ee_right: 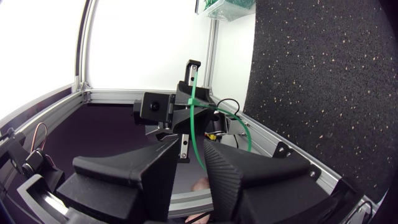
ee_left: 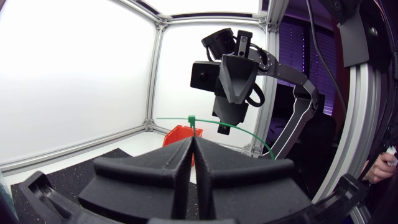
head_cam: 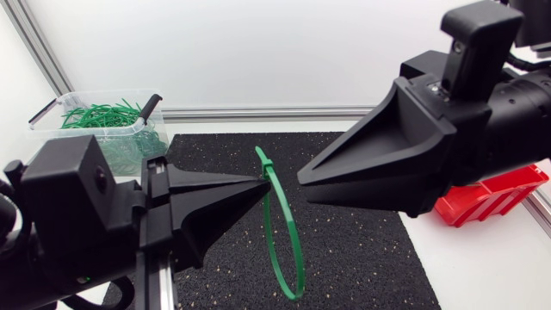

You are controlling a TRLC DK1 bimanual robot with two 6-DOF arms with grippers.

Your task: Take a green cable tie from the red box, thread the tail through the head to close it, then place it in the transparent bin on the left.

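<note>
A green cable tie, closed into a loop, hangs in the air over the black mat. My left gripper is shut on it just under its head, as the left wrist view also shows. My right gripper is level with the tie's head, tips a little to the right of the loop. In the right wrist view its fingers stand apart, and the tie runs ahead of the gap. The red box lies at the right, partly behind my right arm. The transparent bin stands at the back left.
The bin holds several green cable ties. A black speckled mat covers the middle of the table, with a white surface around it. Aluminium frame rails run along the back and sides.
</note>
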